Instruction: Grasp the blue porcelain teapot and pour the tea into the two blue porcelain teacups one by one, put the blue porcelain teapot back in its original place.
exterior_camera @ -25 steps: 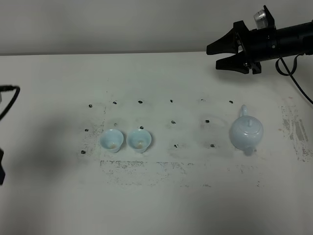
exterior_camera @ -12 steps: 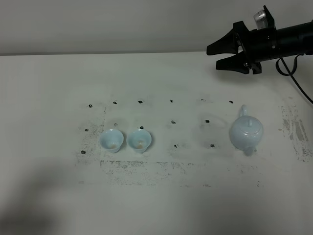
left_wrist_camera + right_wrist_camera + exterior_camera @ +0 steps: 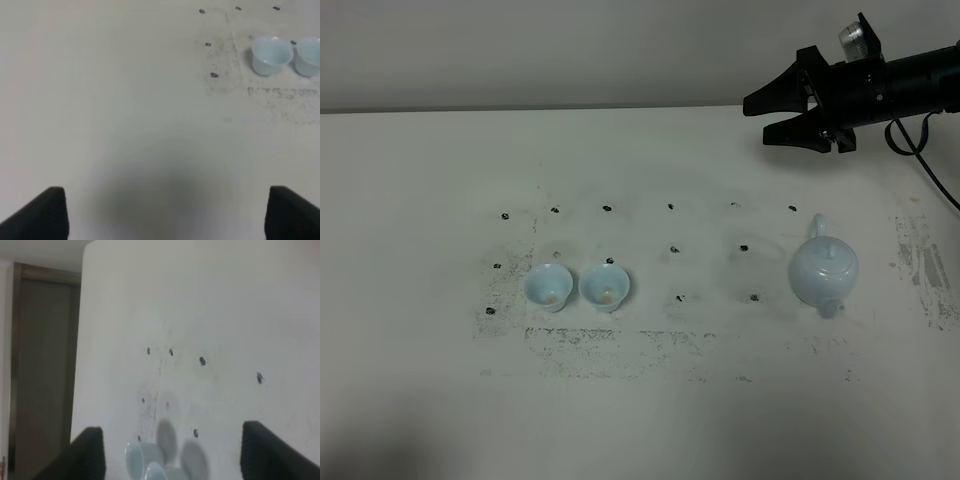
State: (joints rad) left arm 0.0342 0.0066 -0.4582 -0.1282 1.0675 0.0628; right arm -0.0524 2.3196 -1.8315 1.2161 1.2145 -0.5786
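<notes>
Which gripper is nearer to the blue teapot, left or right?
Right. The right gripper hangs behind the teapot, not touching it; the left gripper is beyond the teacups, on their far side from the teapot.

The light is soft and even, with no glare, and no single source can be told. In the high view the white, scuffed counter [image 3: 640, 430] looks a little grey-green, and one broad, weak shadow darkens its near left corner. The round pale-blue glazed porcelain teapot [image 3: 824, 270] throws only a thin, faint shadow. The black right gripper [image 3: 756, 118] is so dark that almost no surface detail shows. Both wrist views are less sharp. In the left wrist view a wide dim patch of shadow lies on the counter. In the right wrist view the two small pale-blue porcelain teacups [image 3: 136, 456] are out of focus, with round grey shadows beside them.
</notes>
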